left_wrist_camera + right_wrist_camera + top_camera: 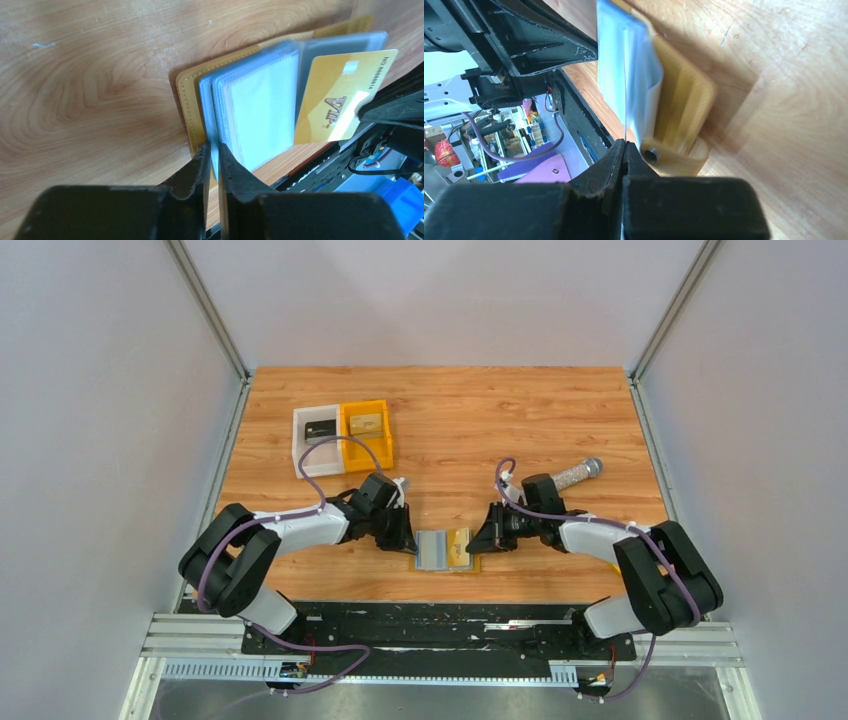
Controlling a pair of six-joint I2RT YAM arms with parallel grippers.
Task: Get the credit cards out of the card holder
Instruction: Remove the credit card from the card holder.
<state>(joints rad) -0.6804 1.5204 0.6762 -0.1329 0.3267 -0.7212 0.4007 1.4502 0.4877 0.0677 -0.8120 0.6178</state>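
Top external view, Ana asking: where does the card holder (440, 552) lie?

Ben: It lies open on the wooden table (450, 410), well apart from the orange bin (372, 452). It is nearer the arms' bases than that bin and off to its right. The tan cover is down and the light-blue sleeves face up.

Ana: And the left gripper (213, 150)?

Ben: It reaches in from the orange bin's side. In the left wrist view its jaws stand narrow, pinched on the edge of the blue sleeves, with the stitched tan cover just beside them on the wood.

Ana: The right gripper (625, 145)?

Ben: It sits on the side of the holder away from the orange bin. Its jaws are pressed together on a gold card (340, 97). From the right wrist the card shows only as a thin edge rising out of the fingertips.

Ana: Is that card clear of its pocket?

Ben: I cannot tell. The left wrist view shows it tilted over the sleeve farther from the orange bin, with "VIP" lettering and a number along one edge. Its edge overlaps the sleeves, but whether it sits inside one is unclear.

Ana: What else is there?

Ben: A white bin (320, 411) touches the orange bin on its left and holds a dark card (321, 428). A gold-coloured card lies in the orange bin itself. A silver cylinder (577, 474) rests far to that bin's right.
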